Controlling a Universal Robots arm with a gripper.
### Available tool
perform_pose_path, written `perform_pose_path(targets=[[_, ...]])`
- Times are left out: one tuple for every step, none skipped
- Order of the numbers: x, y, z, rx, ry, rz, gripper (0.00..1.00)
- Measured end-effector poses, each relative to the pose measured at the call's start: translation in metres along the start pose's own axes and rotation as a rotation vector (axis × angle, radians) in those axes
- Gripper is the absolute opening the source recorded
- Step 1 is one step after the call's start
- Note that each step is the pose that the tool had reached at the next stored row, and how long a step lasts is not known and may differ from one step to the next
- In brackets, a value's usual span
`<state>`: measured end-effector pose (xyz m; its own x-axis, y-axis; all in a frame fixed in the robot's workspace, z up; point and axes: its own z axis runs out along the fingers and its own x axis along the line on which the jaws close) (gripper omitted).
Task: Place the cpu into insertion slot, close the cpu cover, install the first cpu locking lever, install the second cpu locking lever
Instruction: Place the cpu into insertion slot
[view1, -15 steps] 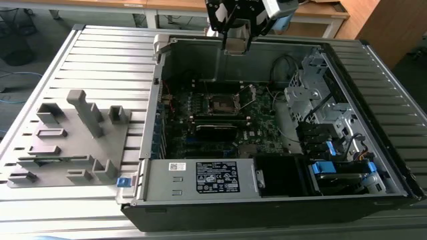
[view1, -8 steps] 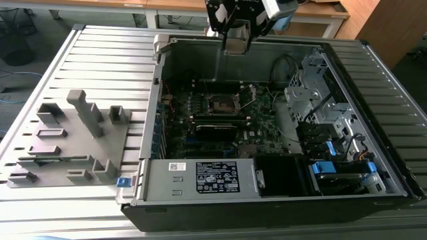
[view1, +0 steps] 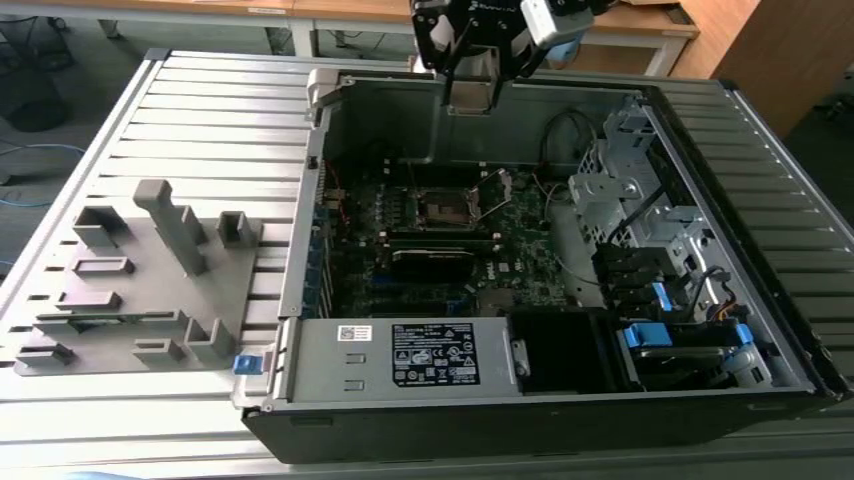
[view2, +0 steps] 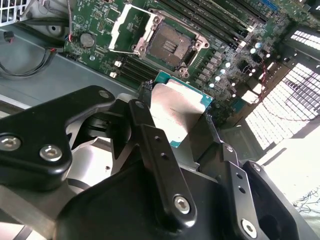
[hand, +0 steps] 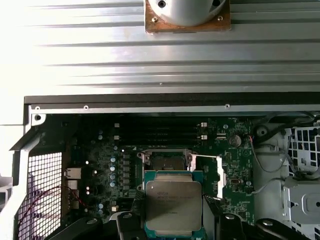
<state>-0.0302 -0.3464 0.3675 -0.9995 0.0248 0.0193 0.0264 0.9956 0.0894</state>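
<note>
My gripper (view1: 474, 95) hangs over the far wall of the open computer case (view1: 300, 300), shut on the cpu (view1: 470, 98). In both wrist views the cpu (view2: 180, 112) (hand: 172, 202) is a flat square with a silver top and green edge, pinched between two black fingers (view2: 150, 135). The insertion slot (view1: 445, 207) (view2: 170, 46) (hand: 166, 162) lies bare on the green motherboard, below and apart from the chip. The cpu cover (view2: 127, 27) (hand: 212, 172) is swung up beside the socket. A thin locking lever (view1: 505, 195) stands raised at the socket's side.
A labelled grey power-supply box (view1: 400, 355) fills the case's near side. Drive bays and cables (view1: 654, 240) crowd the exterior view's right. Long black memory slots (hand: 157, 132) run beside the socket. A grey fixture with blocks (view1: 134, 290) sits on the ribbed table at the exterior view's left.
</note>
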Motion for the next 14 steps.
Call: perform_pose_path(targets=[[0.0, -0.0001, 0.001, 0.0, 0.0, 0.0, 0.54], [0.0, -0.0002, 0.002, 0.0, 0.0, 0.0, 0.54], [-0.0001, -0.0003, 0.0029, 0.0, 0.0, 0.0, 0.54], [-0.0001, -0.0003, 0.0033, 0.0002, 0.0001, 0.0, 0.54], [-0.0001, -0.0003, 0.0033, 0.0002, 0.0001, 0.0, 0.54], [-0.0001, -0.0003, 0.0033, 0.0002, 0.0001, 0.0, 0.54], [-0.0001, -0.0003, 0.0033, 0.0002, 0.0001, 0.0, 0.54], [-0.0001, -0.0003, 0.0035, 0.0001, 0.0, 0.0, 0.54], [-0.0001, -0.0003, 0.0035, 0.0001, 0.0, 0.0, 0.54], [-0.0001, -0.0003, 0.0036, 0.0001, 0.0, 0.0, 0.54], [-0.0001, -0.0003, 0.0037, 0.0, 0.0, 0.0, 0.54], [-0.0001, -0.0003, 0.0039, 0.0, 0.0, 0.0, 0.54], [-0.0001, -0.0003, 0.0042, -0.0001, 0.0, 0.0, 0.54], [-0.0001, -0.0004, 0.0046, -0.0001, 0.0, 0.0, 0.54]])
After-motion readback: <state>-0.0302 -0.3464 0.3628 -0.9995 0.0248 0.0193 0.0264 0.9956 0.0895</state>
